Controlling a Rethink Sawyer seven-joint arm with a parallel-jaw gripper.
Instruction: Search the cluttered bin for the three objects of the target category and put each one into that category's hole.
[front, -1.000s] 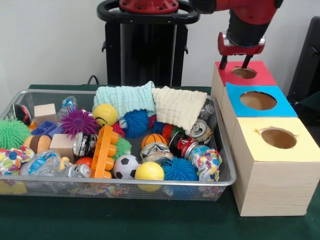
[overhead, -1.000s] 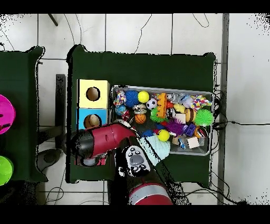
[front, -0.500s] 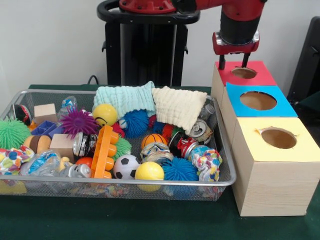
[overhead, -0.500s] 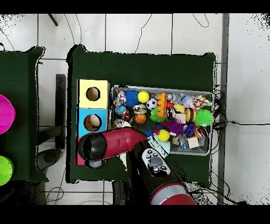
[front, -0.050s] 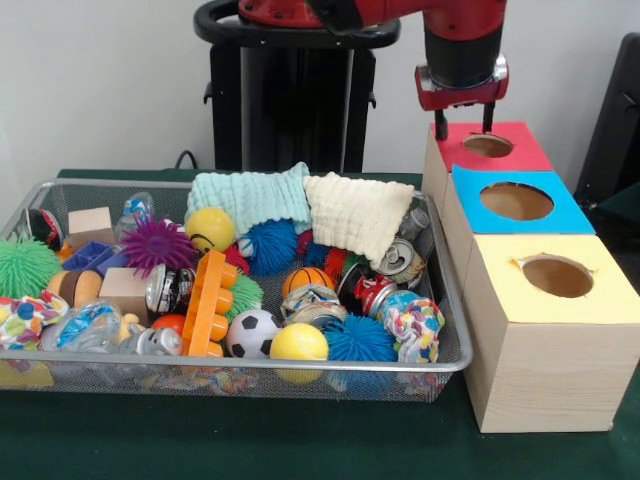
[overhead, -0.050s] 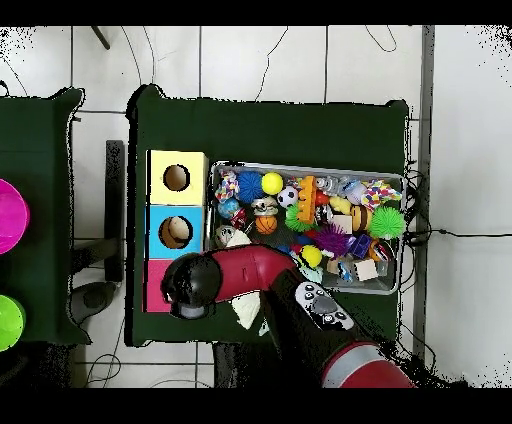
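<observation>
My gripper (front, -0.050s: 462, 127) hangs open and empty just above the left back corner of the red box (front, -0.050s: 520, 152), beside its round hole. In the overhead view the arm's head (overhead, -0.050s: 195, 287) hides the gripper and covers most of the red box (overhead, -0.050s: 154, 285). The wire bin (front, -0.050s: 250, 366) holds crushed cans (front, -0.050s: 400, 258), balls such as a yellow smiley ball (front, -0.050s: 209, 228) and a soccer ball (front, -0.050s: 251, 333), spiky toys (front, -0.050s: 157, 243), wooden blocks (front, -0.050s: 90, 221), a teal cloth (front, -0.050s: 250, 195) and a cream cloth (front, -0.050s: 357, 212).
The blue box (front, -0.050s: 517, 225) and the yellow box (front, -0.050s: 600, 300), each with a round hole, line up in front of the red one, right of the bin. The black pedestal (front, -0.050s: 290, 90) stands behind the bin. Dark green cloth (front, -0.050s: 300, 440) covers the table.
The gripper has turned a little but barely moved, still above the red box's left back corner. It stays open and empty. The bin's contents have not moved.
</observation>
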